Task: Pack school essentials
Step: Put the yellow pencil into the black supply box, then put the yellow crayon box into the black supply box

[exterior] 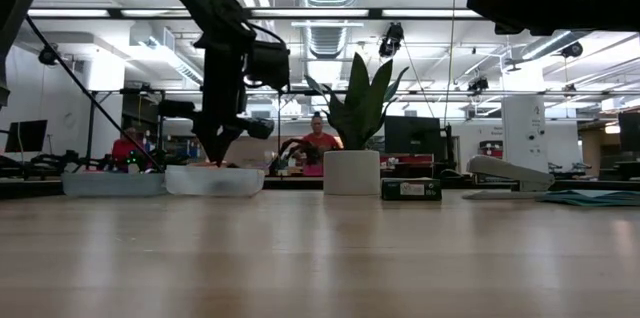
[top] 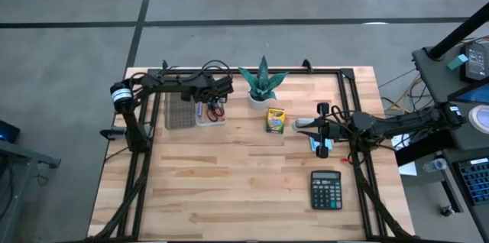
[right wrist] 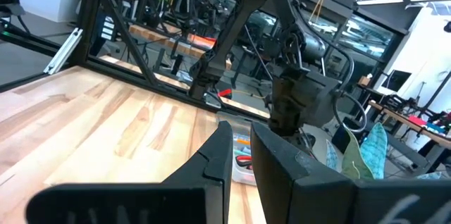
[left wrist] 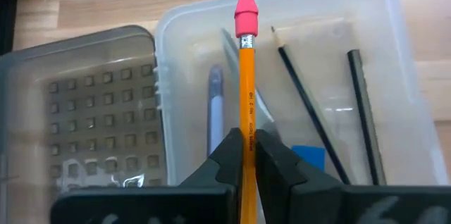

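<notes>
Over the clear box [left wrist: 296,76], left tool [left wrist: 245,155] clamps orange pencil [left wrist: 246,76].

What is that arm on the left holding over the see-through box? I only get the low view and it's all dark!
Observer: The left gripper has its jaws shut on an orange pencil with a pink eraser.
Operator: Is anything inside the box?
Observer: Yes, the clear box holds two dark pencils and a small blue piece.
Operator: Anything I can't see?
Observer: A black calculator lies on the table's right side, where the right gripper waits.
</notes>
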